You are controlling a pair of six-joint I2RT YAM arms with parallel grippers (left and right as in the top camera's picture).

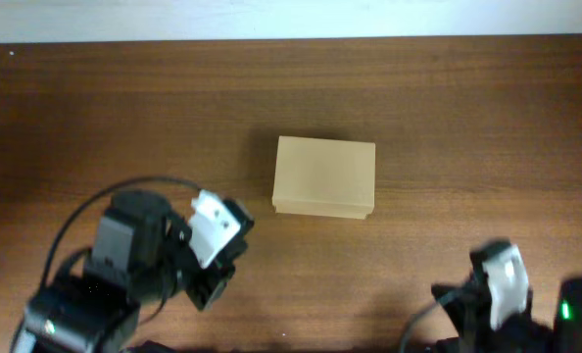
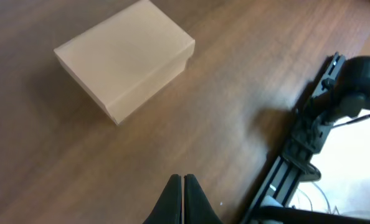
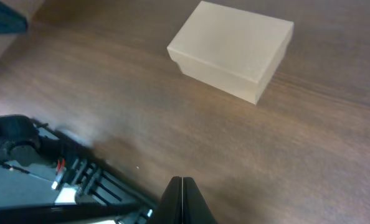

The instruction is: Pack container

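The container [image 1: 324, 176] is a plain tan cardboard box with its lid closed, standing in the middle of the wooden table. It also shows in the left wrist view [image 2: 124, 58] and in the right wrist view [image 3: 232, 48]. My left gripper [image 2: 182, 180] is shut and empty, above bare table to the box's lower left; in the overhead view it is at the front left [image 1: 234, 227]. My right gripper [image 3: 181, 181] is shut and empty, near the front right edge [image 1: 502, 270], well apart from the box. No stationery items show.
The dark wooden table [image 1: 124, 118] runs to a pale wall strip at the back. The right arm's base and cables [image 2: 334, 112] stand at the table's right front edge. The left arm's base [image 3: 29, 155] stands at the left front edge.
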